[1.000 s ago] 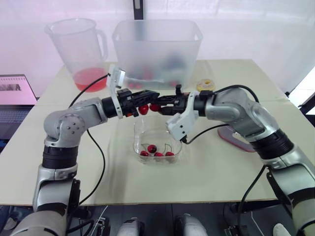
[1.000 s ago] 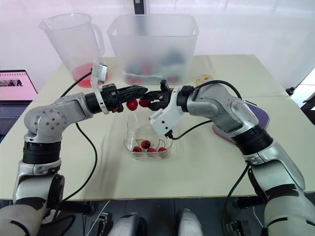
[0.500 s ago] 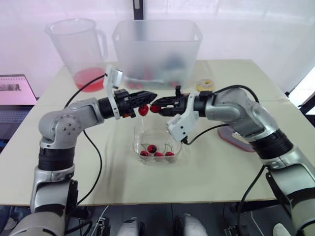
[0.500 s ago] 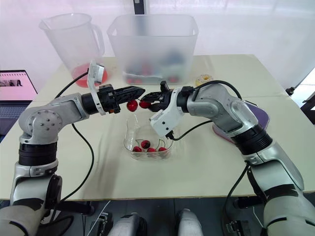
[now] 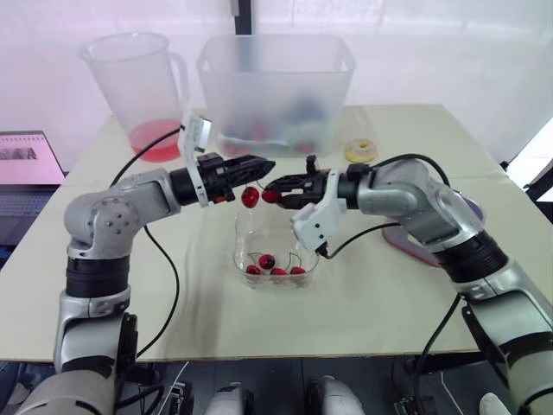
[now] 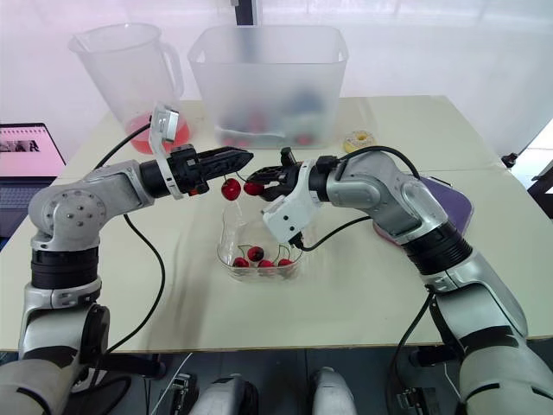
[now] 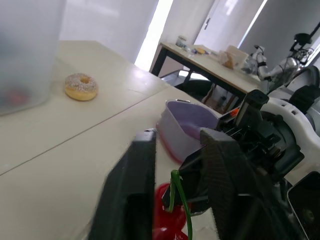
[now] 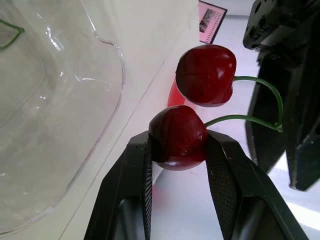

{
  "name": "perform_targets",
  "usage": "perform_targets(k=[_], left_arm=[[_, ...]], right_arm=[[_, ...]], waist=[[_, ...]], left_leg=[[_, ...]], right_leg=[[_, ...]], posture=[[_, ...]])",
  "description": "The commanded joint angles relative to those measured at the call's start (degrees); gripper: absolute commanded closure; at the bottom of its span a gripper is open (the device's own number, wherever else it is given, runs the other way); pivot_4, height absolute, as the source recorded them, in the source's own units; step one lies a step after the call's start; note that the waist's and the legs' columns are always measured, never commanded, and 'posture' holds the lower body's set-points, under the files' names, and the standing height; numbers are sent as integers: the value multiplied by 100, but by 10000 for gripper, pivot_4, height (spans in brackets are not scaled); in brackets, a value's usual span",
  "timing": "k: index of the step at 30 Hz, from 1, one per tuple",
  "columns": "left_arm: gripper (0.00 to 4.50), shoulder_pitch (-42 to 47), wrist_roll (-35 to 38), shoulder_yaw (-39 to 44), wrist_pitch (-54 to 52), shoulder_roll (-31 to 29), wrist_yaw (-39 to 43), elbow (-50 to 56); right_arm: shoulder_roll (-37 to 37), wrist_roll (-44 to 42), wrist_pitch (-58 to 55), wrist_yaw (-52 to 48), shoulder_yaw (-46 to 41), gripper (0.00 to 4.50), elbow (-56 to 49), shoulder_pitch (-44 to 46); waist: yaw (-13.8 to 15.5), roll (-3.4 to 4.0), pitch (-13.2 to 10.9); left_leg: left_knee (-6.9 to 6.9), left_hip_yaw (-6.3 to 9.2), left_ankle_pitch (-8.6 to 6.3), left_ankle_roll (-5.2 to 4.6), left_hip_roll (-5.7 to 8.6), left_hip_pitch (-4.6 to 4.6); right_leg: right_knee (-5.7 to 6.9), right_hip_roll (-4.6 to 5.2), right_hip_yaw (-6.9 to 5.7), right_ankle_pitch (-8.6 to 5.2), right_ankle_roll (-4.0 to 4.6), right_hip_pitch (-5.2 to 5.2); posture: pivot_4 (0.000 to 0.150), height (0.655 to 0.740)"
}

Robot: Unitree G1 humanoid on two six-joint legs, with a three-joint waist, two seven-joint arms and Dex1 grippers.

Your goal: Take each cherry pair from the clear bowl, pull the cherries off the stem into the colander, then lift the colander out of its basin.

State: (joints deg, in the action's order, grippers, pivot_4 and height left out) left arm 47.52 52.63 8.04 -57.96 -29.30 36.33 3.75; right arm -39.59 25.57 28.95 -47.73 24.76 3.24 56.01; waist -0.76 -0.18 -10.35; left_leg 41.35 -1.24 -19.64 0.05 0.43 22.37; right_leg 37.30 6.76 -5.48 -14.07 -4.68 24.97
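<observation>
A cherry pair hangs between my two grippers above the clear bowl. My right gripper is shut on one red cherry. The other cherry dangles free beside it. Their green stem runs up to my left gripper, which is closing on the stem's joint. Several more cherries with stems lie in the bowl's bottom. Behind stands the frosted basin, with the colander and some red cherries dimly visible inside.
A pitcher with red liquid stands at the back left. A sprinkled doughnut lies right of the basin. A purple container sits under my right forearm. A laptop is off the table's left edge.
My left gripper has barely moved, and the free cherry still hangs beneath it. The right gripper has stayed almost still with its cherry.
</observation>
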Motion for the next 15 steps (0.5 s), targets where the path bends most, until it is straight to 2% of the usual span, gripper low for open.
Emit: perform_targets(k=[1,6,9,13,14,15], left_arm=[[44392,54,-41,55,35,-119,132,107],[44392,-40,-141,38,23,-241,235,65],[44392,-32,-119,96,99,-190,268,86],[44392,10,-117,155,129,-215,332,56],[45000,8,-123,158,128,-230,351,48],[45000,6,-137,147,132,-254,385,43]], right_arm=[[-4,-80,7,1,-233,30465,-70,61],[25,-295,-165,-184,-291,30465,-147,31],[103,-987,-778,-669,-374,30465,-314,-91],[65,-1289,-1007,-894,-460,30465,-522,-210],[65,-1366,-1022,-903,-510,23804,-559,-222],[46,-1411,-1039,-935,-550,20692,-576,-216]], waist=[[0,0,0],[3,0,0],[9,0,0],[6,0,0],[6,0,0],[5,0,0]], left_leg=[[0,0,0,0,0,0],[0,0,0,0,0,0],[1,1,0,0,0,0],[2,3,0,0,0,0],[2,3,0,0,0,0],[2,3,0,0,0,0]], right_leg=[[0,0,0,0,0,0],[0,0,0,0,0,0],[0,0,0,0,0,0],[0,0,-2,0,0,-3],[0,0,-2,0,0,-3],[0,0,-2,0,0,-3]], posture=[[1500,6886],[1500,6886],[1500,6886],[1500,6886],[1500,6886],[1500,6886]])
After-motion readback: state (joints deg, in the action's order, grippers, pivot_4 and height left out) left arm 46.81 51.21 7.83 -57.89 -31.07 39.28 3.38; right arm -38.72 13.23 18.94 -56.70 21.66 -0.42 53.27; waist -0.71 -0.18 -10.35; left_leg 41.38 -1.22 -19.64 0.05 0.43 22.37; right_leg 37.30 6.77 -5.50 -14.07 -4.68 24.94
